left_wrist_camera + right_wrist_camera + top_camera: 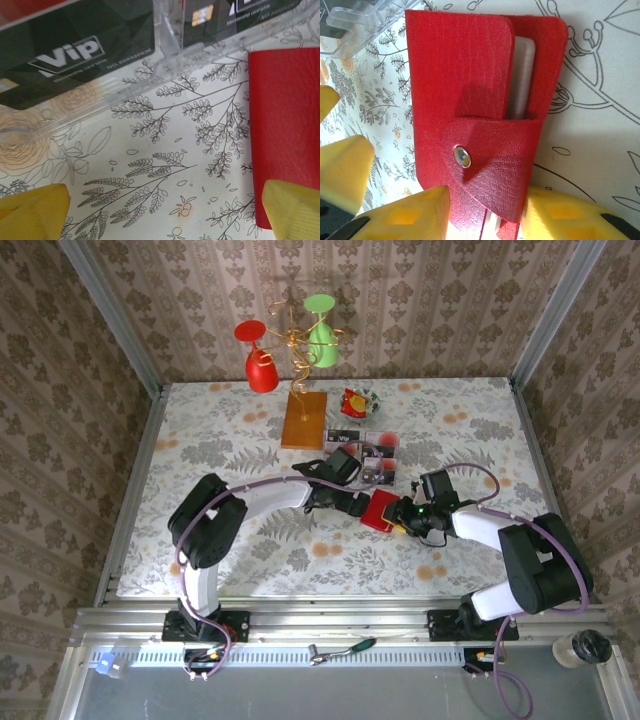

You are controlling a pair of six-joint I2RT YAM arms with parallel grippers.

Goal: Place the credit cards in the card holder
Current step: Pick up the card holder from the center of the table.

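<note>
Item: card holder, frame centre. Its long axis runs up-frame from my right gripper, which is closing on its lower end. One whitish card sits in its pocket. My left gripper is spread wide, with the holder at its right and the credit cards upper left.

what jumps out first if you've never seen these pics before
The bright red card holder at mid-table, with the right hand's yellow fingers closing on its near end, with a pale card poking from its pocket. Next, the red cup and green cup hanging on a gold wire stand at the table's far edge.
</note>
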